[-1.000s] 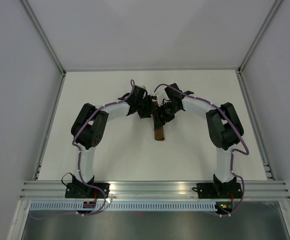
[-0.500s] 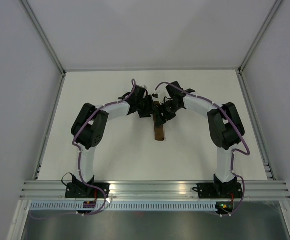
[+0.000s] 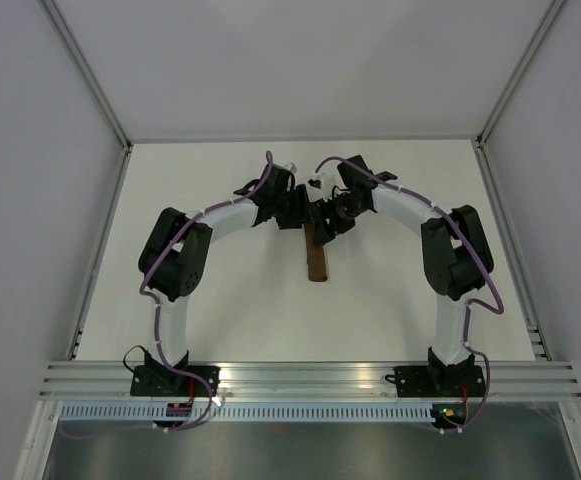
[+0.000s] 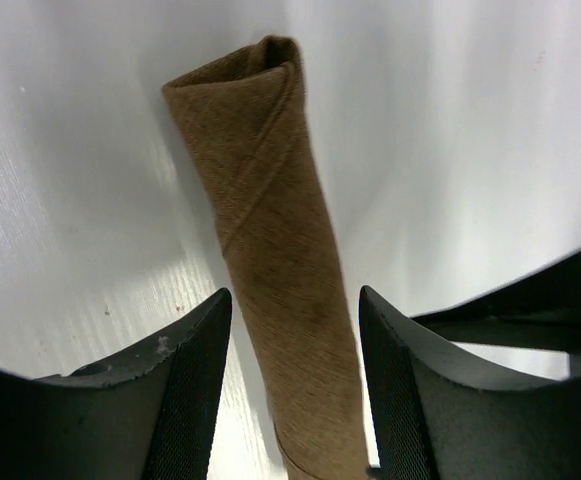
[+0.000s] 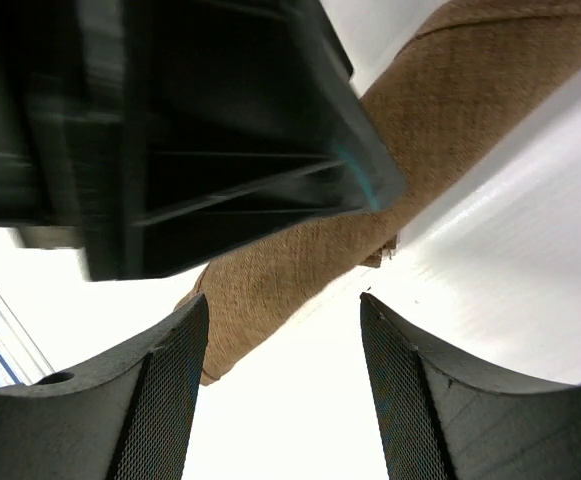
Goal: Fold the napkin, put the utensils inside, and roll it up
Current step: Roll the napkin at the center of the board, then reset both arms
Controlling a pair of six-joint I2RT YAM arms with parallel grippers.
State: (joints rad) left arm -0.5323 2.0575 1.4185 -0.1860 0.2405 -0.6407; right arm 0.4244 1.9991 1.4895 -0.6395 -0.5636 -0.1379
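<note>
Glossy tabletop [image 3: 220,300] bears the napkin [image 4: 270,200], a matte roll (diagonal seam); left pincer [image 4: 292,300] straddles it spread, right pincer [image 5: 282,305] spread.

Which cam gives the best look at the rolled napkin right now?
Left wrist: the napkin roll fills the frame, open end and diagonal seam clear. Top external shows the napkin small, its far end covered. Right wrist catches only a partly blocked stretch.
</note>
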